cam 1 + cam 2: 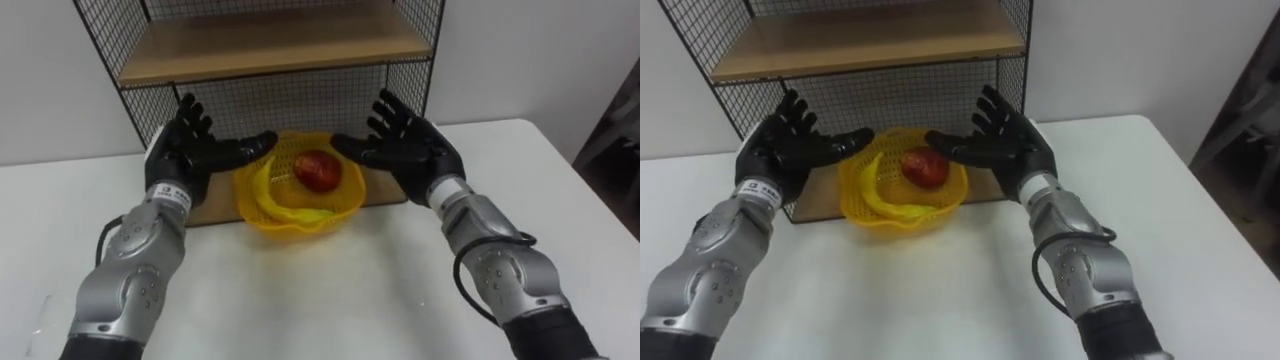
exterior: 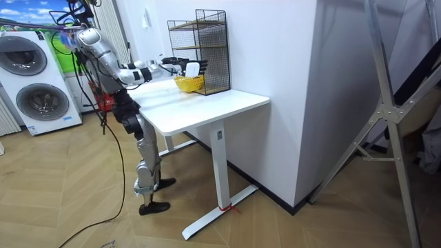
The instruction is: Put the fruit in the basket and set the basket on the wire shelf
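A yellow mesh basket (image 1: 298,190) rests at the front of the wire shelf's wooden bottom board (image 1: 380,190), overhanging onto the white table. Inside it lie a red apple (image 1: 318,170) and a yellow banana (image 1: 275,203). My left hand (image 1: 192,150) hovers open at the basket's left side, thumb reaching toward its rim. My right hand (image 1: 405,145) is open at the basket's right side, fingers spread, thumb over the rim. Neither hand grips the basket. In the room view the basket (image 2: 187,83) sits by the shelf (image 2: 202,48).
The black wire shelf (image 1: 270,40) has a wooden upper board just above the basket and mesh walls at the back and sides. The white table (image 1: 330,290) spreads in front of me. A washing machine (image 2: 38,83) stands behind me in the room view.
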Robot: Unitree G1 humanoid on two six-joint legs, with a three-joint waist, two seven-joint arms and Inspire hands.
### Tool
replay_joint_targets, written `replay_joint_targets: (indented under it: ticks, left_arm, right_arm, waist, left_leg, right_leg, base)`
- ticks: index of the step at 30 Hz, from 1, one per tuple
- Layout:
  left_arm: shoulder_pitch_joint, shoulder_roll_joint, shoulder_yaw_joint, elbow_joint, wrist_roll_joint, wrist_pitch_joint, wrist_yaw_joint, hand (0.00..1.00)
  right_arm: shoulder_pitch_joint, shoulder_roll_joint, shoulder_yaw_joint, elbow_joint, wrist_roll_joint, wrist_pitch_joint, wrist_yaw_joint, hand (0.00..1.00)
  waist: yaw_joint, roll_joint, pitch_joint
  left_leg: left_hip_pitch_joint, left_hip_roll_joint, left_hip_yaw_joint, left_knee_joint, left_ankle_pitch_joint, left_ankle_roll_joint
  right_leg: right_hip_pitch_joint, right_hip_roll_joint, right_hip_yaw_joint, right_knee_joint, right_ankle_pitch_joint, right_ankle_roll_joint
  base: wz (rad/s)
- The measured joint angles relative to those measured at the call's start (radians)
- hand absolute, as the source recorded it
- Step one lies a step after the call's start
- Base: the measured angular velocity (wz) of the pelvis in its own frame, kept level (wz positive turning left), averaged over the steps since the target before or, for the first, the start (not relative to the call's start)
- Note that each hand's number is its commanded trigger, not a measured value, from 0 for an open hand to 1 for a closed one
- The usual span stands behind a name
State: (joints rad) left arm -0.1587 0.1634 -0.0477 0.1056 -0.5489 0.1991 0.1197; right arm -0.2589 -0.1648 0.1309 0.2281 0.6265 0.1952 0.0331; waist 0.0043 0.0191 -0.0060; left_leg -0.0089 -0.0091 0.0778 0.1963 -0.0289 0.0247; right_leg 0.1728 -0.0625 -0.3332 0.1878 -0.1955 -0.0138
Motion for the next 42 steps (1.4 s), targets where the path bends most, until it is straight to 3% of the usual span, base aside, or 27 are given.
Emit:
replay_joint_targets:
  ticks: [6, 9, 15, 18, 20, 24, 26, 30, 34, 37, 39, 42]
  left_arm:
    - [0.016, -0.017, -0.012, -0.057, 0.021, -0.027, -0.008, 0.0]
    - [0.072, -0.017, -0.037, -0.099, 0.021, -0.072, -0.025, 0.0]
    - [0.204, -0.017, -0.083, -0.1, 0.043, -0.085, -0.061, 0.0]
    - [0.247, -0.018, -0.08, -0.137, 0.051, -0.119, -0.075, 0.0]
    - [0.3, -0.018, -0.071, -0.169, 0.069, -0.163, -0.094, 0.0]
    - [0.393, -0.016, -0.071, -0.226, 0.109, -0.204, -0.102, 0.0]
    - [0.455, -0.015, -0.073, -0.268, 0.109, -0.241, -0.106, 0.0]
    - [0.5, -0.017, -0.042, -0.272, 0.119, -0.319, -0.1, 0.0]
    - [0.541, -0.017, 0.045, -0.301, 0.129, -0.393, -0.062, 0.0]
    - [0.546, -0.018, 0.096, -0.336, 0.129, -0.448, -0.008, 0.0]
    - [0.546, -0.021, 0.127, -0.362, 0.129, -0.476, 0.033, 0.0]
    - [0.548, -0.033, 0.189, -0.398, 0.127, -0.543, 0.14, 0.0]
  right_arm:
    - [0.042, 0.0, -0.001, -0.054, -0.011, -0.031, 0.0, 0.0]
    - [0.124, 0.003, 0.004, -0.154, -0.052, -0.053, 0.006, 0.0]
    - [0.219, 0.004, 0.006, -0.172, -0.145, -0.084, 0.012, 0.0]
    - [0.276, 0.004, 0.002, -0.213, -0.203, -0.099, 0.014, 0.0]
    - [0.334, 0.004, -0.003, -0.258, -0.231, -0.142, 0.033, 0.0]
    - [0.446, 0.001, -0.018, -0.349, -0.244, -0.186, 0.044, 0.0]
    - [0.524, 0.0, -0.029, -0.392, -0.248, -0.236, 0.046, 0.0]
    - [0.585, 0.001, -0.064, -0.397, -0.312, -0.276, 0.053, 0.0]
    - [0.618, 0.001, -0.147, -0.4, -0.376, -0.342, 0.014, 0.0]
    - [0.618, 0.003, -0.187, -0.407, -0.402, -0.384, -0.054, 0.0]
    - [0.618, 0.007, -0.204, -0.433, -0.406, -0.391, -0.097, 0.0]
    - [0.627, 0.007, -0.245, -0.478, -0.416, -0.456, -0.194, 0.0]
  waist:
    - [0.002, -0.024, 0.003]
    - [0.004, -0.026, 0.0044]
    - [0.005, -0.02, 0.0038]
    - [0.005, -0.017, 0.002]
    - [0.003, -0.015, 0.0012]
    - [0.003, -0.016, 0.0018]
    - [0.0, -0.018, 0.0019]
    - [0.006, -0.014, 0.0006]
    - [0.011, -0.016, 0.0008]
    - [0.025, -0.016, 0.0011]
    - [0.03, -0.014, 0.0003]
    - [0.032, -0.012, -0.002]
  left_leg:
    - [0.0, 0.0, 0.001, -0.001, -0.001, 0.0]
    - [-0.001, 0.0, 0.001, -0.001, -0.001, 0.0]
    - [0.003, 0.0, 0.002, -0.001, -0.001, 0.0]
    - [-0.005, 0.001, 0.004, -0.001, -0.002, 0.0]
    - [-0.012, 0.001, 0.005, -0.001, -0.002, 0.0]
    - [-0.014, 0.001, 0.005, -0.001, -0.002, 0.0]
    - [-0.015, 0.002, 0.006, 0.003, -0.004, -0.001]
    - [-0.016, 0.005, 0.017, 0.006, -0.009, -0.001]
    - [-0.02, 0.005, 0.016, 0.004, -0.01, -0.001]
    - [-0.022, 0.004, 0.016, 0.006, -0.01, -0.001]
    - [-0.024, 0.004, 0.016, 0.005, -0.009, -0.002]
    - [-0.033, 0.002, 0.01, 0.007, -0.009, -0.002]
  right_leg:
    - [-0.001, 0.001, 0.008, -0.001, 0.0, 0.002]
    - [-0.002, 0.002, 0.007, -0.003, 0.0, 0.003]
    - [0.0, 0.002, 0.008, -0.002, -0.003, 0.007]
    - [-0.01, 0.002, 0.013, -0.001, -0.004, 0.008]
    - [-0.015, 0.003, 0.013, -0.001, -0.003, 0.008]
    - [-0.019, 0.003, 0.017, -0.001, -0.005, 0.008]
    - [-0.02, 0.003, 0.017, -0.001, -0.008, 0.003]
    - [-0.026, 0.003, 0.029, 0.003, -0.008, 0.003]
    - [-0.031, 0.004, 0.029, 0.003, -0.004, 0.007]
    - [-0.035, 0.003, 0.029, 0.002, -0.007, 0.003]
    - [-0.035, 0.003, 0.027, 0.002, -0.004, 0.008]
    - [-0.039, 0.002, 0.022, 0.001, -0.006, 0.006]
  base:
    - [-0.01]
    - [0.0]
    - [0.0]
    - [0.0]
    - [0.0]
    - [0.0]
    - [0.0]
    - [-0.1]
    - [-0.02]
    - [0.0]
    - [0.02]
    - [0.06]
